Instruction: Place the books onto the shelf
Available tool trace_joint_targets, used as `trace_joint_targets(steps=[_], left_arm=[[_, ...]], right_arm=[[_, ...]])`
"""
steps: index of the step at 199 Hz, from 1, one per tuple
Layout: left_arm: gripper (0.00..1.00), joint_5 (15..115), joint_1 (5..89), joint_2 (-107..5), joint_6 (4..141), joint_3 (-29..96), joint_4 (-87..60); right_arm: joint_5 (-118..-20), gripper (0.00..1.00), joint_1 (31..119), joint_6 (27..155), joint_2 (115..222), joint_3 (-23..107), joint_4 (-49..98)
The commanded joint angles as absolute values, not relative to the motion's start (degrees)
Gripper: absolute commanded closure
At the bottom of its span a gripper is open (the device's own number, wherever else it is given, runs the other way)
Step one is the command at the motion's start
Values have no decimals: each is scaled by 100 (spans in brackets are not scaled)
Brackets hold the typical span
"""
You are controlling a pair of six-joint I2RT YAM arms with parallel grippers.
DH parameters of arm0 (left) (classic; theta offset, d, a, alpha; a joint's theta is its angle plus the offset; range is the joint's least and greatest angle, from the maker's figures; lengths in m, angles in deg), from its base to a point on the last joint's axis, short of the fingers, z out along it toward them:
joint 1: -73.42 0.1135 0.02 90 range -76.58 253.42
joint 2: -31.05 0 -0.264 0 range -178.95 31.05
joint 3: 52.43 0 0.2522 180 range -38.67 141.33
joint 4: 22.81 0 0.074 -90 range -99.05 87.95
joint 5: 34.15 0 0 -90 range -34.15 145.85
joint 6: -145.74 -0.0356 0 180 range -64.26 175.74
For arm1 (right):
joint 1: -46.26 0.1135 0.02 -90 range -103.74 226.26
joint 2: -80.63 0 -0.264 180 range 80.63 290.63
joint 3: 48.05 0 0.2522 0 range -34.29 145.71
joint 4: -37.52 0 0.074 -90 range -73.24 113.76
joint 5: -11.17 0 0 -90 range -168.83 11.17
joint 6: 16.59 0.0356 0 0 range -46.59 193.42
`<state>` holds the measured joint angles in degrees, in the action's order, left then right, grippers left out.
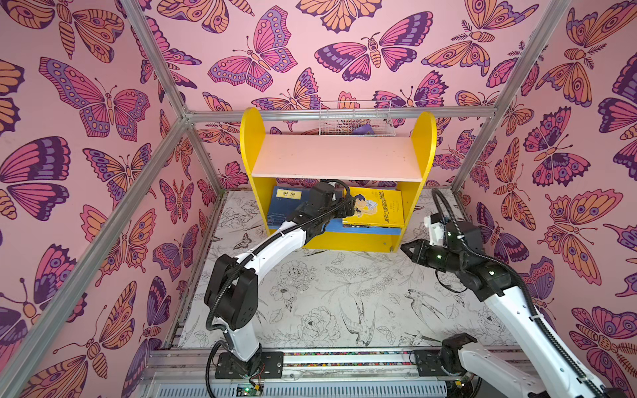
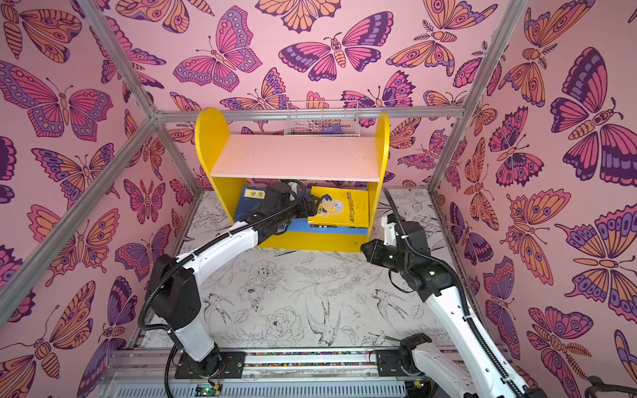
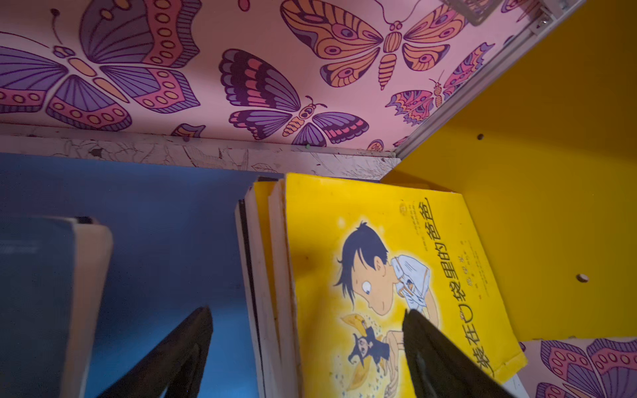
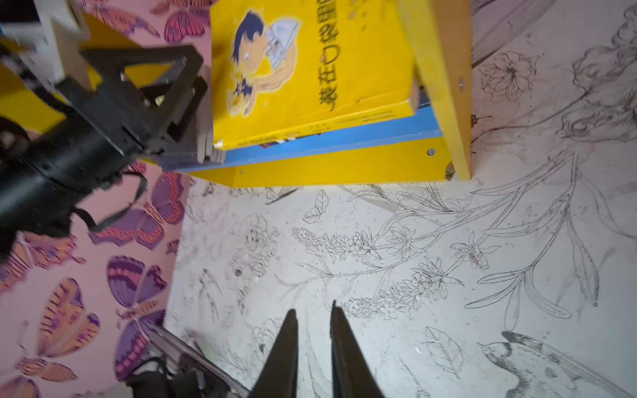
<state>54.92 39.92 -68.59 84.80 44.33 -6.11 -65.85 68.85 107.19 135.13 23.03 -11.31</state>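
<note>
The shelf [image 1: 337, 156] stands at the back, with yellow sides, a bare pink upper board and a blue lower board [image 3: 165, 220]. On the lower board a stack of books topped by a yellow book [image 1: 379, 208] [image 3: 396, 255] [image 4: 310, 69] lies flat near the right side panel. A navy book [image 1: 284, 203] [image 3: 34, 293] lies flat at the left. My left gripper [image 1: 348, 206] [image 3: 306, 310] is inside the lower tier, open. Its jaws straddle the stack's page edges without touching them. My right gripper [image 1: 406, 248] [image 4: 313, 307] hovers over the mat by the shelf's front right corner. Its jaws are almost together and hold nothing.
A white wire basket [image 1: 356, 119] hangs on the back rail behind the shelf, with something purple in it. The floor mat [image 1: 344, 293] with flower and bird drawings spreads in front. Butterfly-patterned walls and metal frame posts close in on both sides.
</note>
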Motion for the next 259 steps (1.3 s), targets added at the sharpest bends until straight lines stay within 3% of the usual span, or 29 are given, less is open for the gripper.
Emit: trace_joint_targets(steps=[1, 19, 75, 129, 259], left_arm=[[11, 4910, 3965, -6253, 8559, 4149, -624], [11, 4556, 3878, -5806, 8476, 3780, -581], [11, 3418, 3555, -3797, 9278, 1825, -105], [12, 2936, 3536, -2380, 10168, 627, 789], [11, 2749, 3571, -2106, 10051, 649, 1038]], right_arm=[[-7994, 87, 7598, 10121, 13954, 2718, -1483], [-8186, 92, 7829, 10019, 14516, 2966, -1499], [-8012, 93, 7861, 9542, 16396, 4180, -1536], [-8242, 93, 7861, 9346, 17276, 4834, -1808], [-8430, 95, 7633, 9212, 17796, 5397, -1775]])
